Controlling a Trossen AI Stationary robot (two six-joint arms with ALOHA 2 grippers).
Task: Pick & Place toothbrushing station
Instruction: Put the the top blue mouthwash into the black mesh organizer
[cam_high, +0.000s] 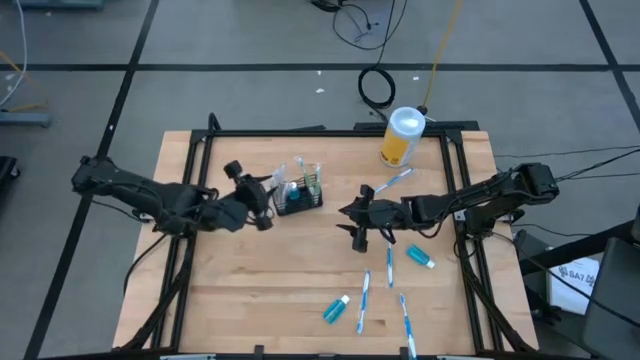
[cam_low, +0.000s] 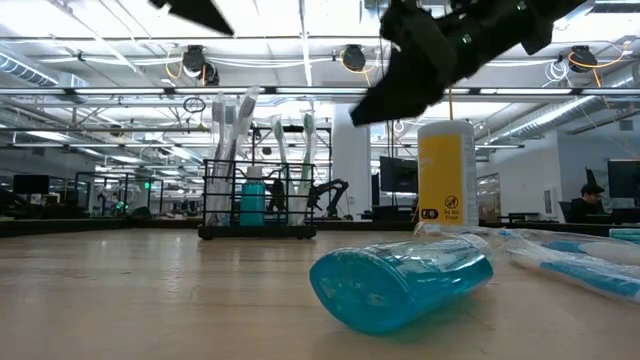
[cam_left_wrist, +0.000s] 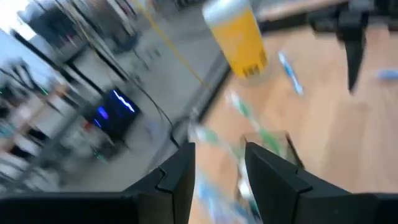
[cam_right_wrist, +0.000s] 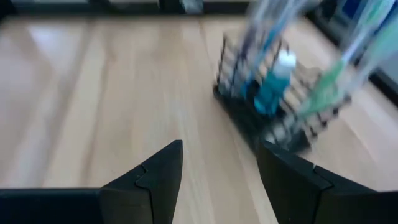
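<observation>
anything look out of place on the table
Yes: several toothbrushes and two teal mouthwash bottles lie scattered flat on the table's right half, outside the black wire caddy, where others stand upright.

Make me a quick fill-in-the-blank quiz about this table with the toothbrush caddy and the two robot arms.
1. The black wire caddy holds one teal ____ among its toothbrushes.
2. The yellow canister has a ____ lid.
3. The left gripper sits next to the ____.
4. The right gripper has its fingers ____ and holds nothing.

Missing words: mouthwash bottle; white; caddy; open
</observation>
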